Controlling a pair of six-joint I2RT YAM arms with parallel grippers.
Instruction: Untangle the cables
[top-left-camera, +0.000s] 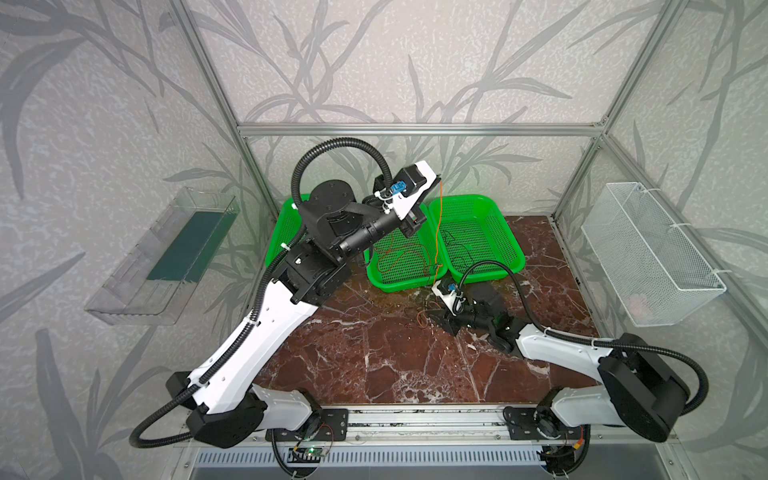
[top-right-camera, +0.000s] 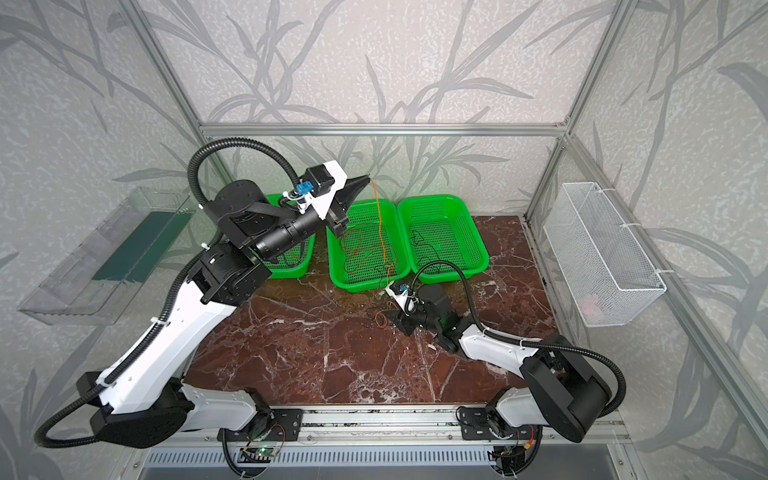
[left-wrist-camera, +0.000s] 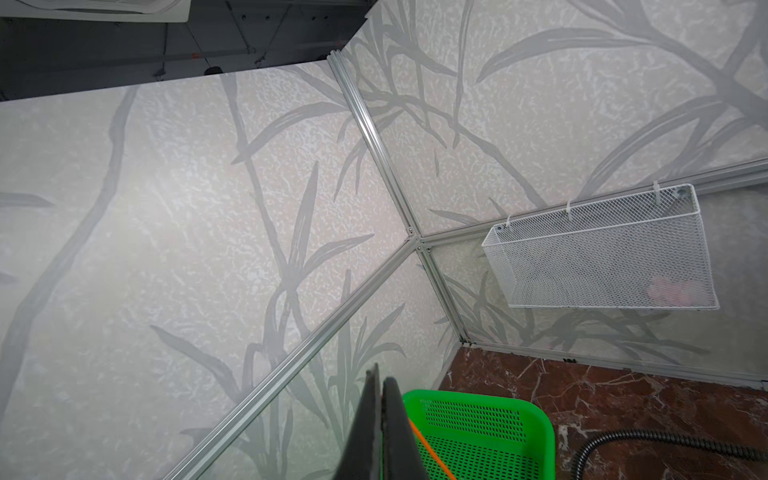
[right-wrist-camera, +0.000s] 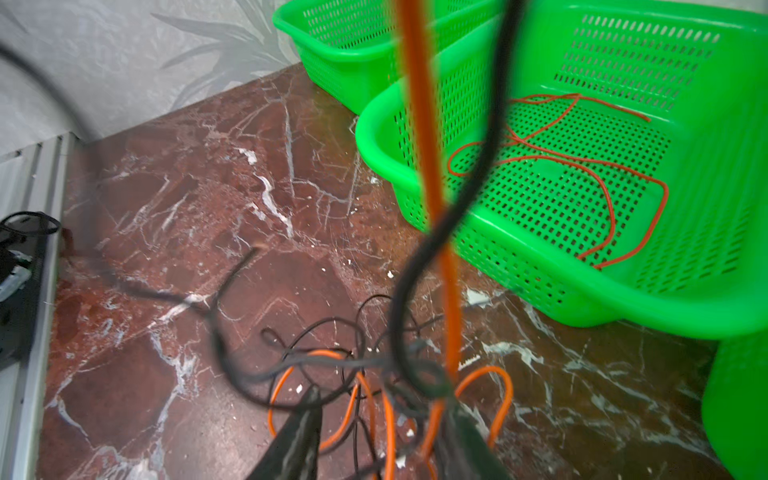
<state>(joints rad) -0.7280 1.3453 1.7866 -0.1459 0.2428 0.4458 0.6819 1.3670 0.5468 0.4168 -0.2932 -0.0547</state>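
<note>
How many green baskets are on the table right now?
3, side by side at the back of the table: the left basket, partly hidden behind the left arm; the middle basket; the right basket. No others show.

All thin and limp. Drawn straight and near upright, one orange cable, top end pinched in the closed left claw, lower end sunk in a tangle of black and orange loops on the table. Curled loose in the middle basket, a red cable. In the right-hand basket, a black cable, squiggled.
</note>
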